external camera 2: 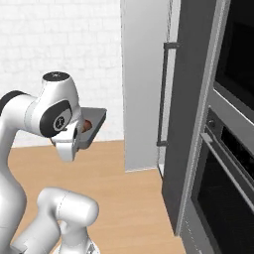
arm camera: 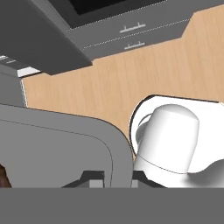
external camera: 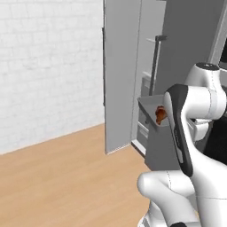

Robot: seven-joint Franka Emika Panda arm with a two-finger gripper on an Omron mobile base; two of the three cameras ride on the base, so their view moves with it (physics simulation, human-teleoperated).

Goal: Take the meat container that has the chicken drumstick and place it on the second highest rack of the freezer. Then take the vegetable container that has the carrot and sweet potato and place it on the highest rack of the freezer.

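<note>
So, jaws clamped on the meat container (arm camera: 65, 144), carrying it up in the air.

Looking along my hand, my jaws are shut on the grey rim of the container, which sweeps from about 9 o'clock to 6 o'clock, with a bit of brown chicken drumstick (arm camera: 3, 175) peeking at 8 o'clock. From the right base view the container (external camera 2: 95, 121) sits at roughly 9 o'clock, level-ish, just beside my wrist, drumstick (external camera 2: 87, 125) inside it. The freezer (external camera 2: 149, 84) door stands open at 12 o'clock, well apart from the container. The dark handle (external camera 2: 162, 94) of the door beside it runs down at 1 o'clock. Wooden floor (external camera 2: 129, 198) below, white brick wall (external camera 2: 59, 39) behind.
</note>
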